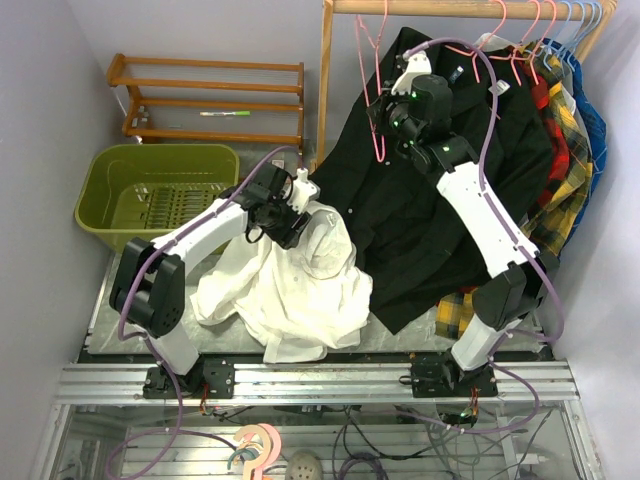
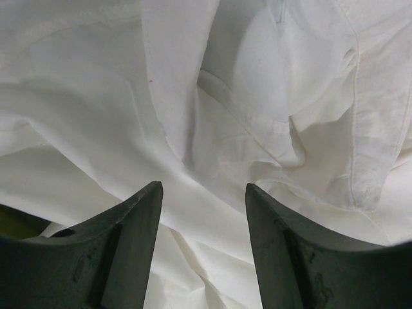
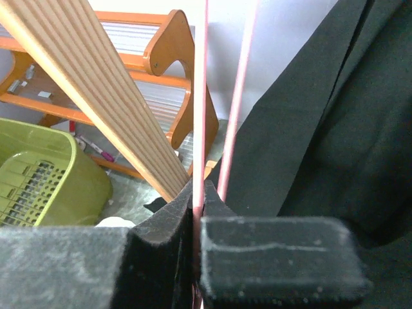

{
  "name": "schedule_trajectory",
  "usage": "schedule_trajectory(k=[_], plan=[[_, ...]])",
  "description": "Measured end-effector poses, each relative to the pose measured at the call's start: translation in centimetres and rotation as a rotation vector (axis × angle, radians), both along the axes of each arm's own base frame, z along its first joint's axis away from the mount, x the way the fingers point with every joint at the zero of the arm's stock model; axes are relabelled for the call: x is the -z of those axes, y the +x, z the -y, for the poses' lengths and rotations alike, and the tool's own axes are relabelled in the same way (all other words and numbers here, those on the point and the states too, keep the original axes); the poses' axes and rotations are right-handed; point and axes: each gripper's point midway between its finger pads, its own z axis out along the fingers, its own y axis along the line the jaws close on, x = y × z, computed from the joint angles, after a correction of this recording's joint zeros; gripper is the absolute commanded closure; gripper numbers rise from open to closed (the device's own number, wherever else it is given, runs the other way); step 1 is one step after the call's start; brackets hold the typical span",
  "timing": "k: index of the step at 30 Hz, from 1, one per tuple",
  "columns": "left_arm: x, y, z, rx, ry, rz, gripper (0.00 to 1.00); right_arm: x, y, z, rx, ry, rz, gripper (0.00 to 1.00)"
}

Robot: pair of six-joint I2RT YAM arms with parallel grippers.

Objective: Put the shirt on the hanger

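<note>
My right gripper [image 3: 196, 209] is clamped on one wire of the pink hanger [image 3: 201, 96], which hangs from the wooden rail [image 1: 440, 8]. It looks light, thin and springy. My left gripper [image 2: 203, 188] is spread open with nothing between the fingers, just above the white shirt [image 1: 300, 290] heaped on the table [image 1: 410, 338]. The cloth is limp and will likely slip, so I'd pinch the stiffer collar or a seam.

Bright even light, soft shadows; near wrist-view foregrounds blurred, white fabric glaring.
</note>
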Motion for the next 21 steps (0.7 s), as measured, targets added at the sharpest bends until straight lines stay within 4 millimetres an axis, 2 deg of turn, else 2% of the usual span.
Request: schedule_trajectory(k=[4,12,16,21], plan=[[-0.6,0.0,-0.3,-0.020,-0.015,0.012,0.38,-1.0,-0.7,0.4,0.001,-0.011,0.016,1.00],[-1.0,0.9,-0.8,-0.069,-0.079,-0.010,0.39,-4.7,-2.2,1.3,0.010,0.001,0.089,1.00],[0.0,0.9,-0.5,-0.076,-0.085,-0.043,0.41,-6.9,-4.0,2.1,0.011,0.019,0.134,1.00],[0.8,1.2,1.0,-0.038,-0.116,-0.093,0.50,-9.0,-7.0,3.3,0.013,0.042,0.168,1.00]])
